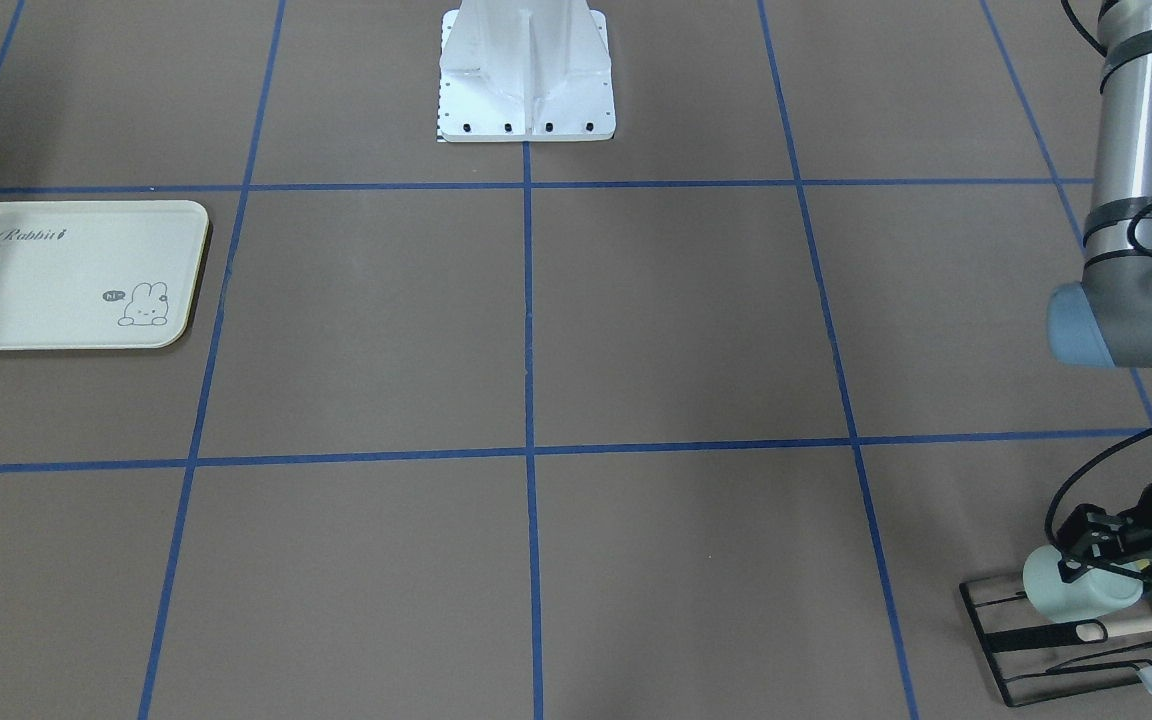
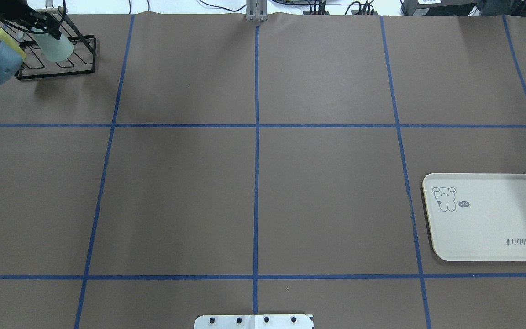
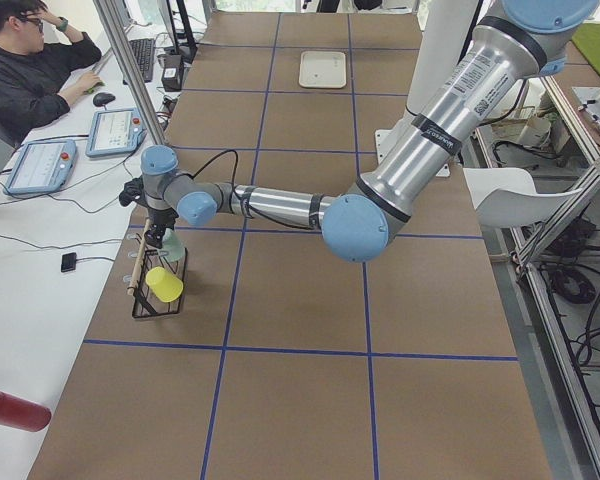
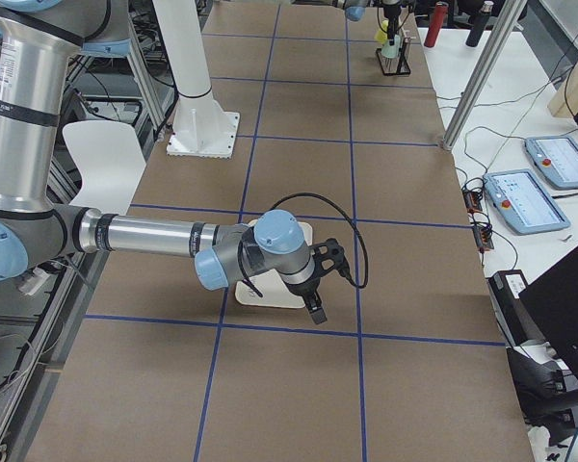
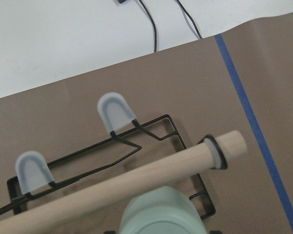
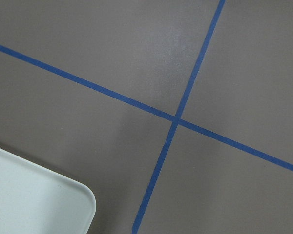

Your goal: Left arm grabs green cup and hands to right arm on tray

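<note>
The green cup (image 1: pixel 1076 592) lies tilted over the black wire rack (image 1: pixel 998 650) at the table's far left corner. It also shows in the overhead view (image 2: pixel 58 46) and the left wrist view (image 5: pixel 161 217). My left gripper (image 1: pixel 1096 560) reaches down from above, its black fingers on either side of the cup's body and shut on it. The cream tray (image 2: pixel 486 219) with the rabbit drawing lies flat on the right side with nothing on it. My right gripper (image 4: pixel 313 306) hovers well above the table by the tray's corner (image 6: pixel 34 200); it is wide open.
A wooden rod (image 5: pixel 136 180) runs along the rack just under the cup. A yellow-green cup (image 3: pixel 163 285) sits on the rack's near end. The rack's pegs have translucent caps (image 5: pixel 116 111). The white robot base (image 1: pixel 526 80) stands at the table's middle edge. An operator (image 3: pixel 30 60) sits beyond the table.
</note>
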`<action>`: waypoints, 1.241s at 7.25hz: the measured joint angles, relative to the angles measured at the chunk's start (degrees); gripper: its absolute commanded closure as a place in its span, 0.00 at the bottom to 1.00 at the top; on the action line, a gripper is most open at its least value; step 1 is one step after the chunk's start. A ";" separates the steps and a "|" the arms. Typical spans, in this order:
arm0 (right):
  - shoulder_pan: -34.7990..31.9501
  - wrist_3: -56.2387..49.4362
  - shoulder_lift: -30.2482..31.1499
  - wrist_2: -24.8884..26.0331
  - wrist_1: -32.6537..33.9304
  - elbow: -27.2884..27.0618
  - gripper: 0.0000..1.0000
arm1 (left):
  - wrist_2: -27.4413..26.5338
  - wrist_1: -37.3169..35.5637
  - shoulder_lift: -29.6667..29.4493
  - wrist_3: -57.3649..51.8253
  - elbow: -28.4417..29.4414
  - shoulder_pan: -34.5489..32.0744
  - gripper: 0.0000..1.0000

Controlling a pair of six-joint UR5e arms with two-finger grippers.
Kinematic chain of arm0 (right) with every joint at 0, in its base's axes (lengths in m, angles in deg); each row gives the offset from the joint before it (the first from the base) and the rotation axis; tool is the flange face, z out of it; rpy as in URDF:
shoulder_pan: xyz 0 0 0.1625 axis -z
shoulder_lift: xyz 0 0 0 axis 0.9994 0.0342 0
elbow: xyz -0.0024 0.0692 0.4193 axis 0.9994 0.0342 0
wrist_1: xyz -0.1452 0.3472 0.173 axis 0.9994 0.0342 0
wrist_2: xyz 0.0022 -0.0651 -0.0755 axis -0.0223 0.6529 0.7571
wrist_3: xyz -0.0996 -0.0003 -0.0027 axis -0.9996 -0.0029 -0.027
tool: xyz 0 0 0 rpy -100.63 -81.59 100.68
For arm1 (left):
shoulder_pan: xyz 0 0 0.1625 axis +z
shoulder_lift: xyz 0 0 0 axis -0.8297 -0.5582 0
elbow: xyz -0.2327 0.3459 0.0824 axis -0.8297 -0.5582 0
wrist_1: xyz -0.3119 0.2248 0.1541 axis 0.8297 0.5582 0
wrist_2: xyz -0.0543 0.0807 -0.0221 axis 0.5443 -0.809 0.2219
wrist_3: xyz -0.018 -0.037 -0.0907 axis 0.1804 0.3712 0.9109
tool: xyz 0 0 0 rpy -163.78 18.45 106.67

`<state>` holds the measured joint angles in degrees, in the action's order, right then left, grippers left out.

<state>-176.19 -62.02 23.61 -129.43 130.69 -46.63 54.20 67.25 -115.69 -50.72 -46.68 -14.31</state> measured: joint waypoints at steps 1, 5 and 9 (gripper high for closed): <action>0.00 0.02 0.00 -0.03 0.00 0.00 0.00 | 0.23 -0.06 -0.03 0.06 -0.77 -0.58 1.00; 0.00 0.03 0.00 -0.04 0.00 0.00 0.00 | 8.12 -0.68 0.59 -0.49 -3.35 -5.12 1.00; 0.00 0.23 0.00 -0.13 -0.02 -0.27 0.00 | 18.07 -0.91 4.46 -0.36 -9.31 -9.00 1.00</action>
<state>-176.20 -61.78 23.61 -129.56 130.67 -46.90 72.27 66.34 -111.24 -51.08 -55.99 -23.32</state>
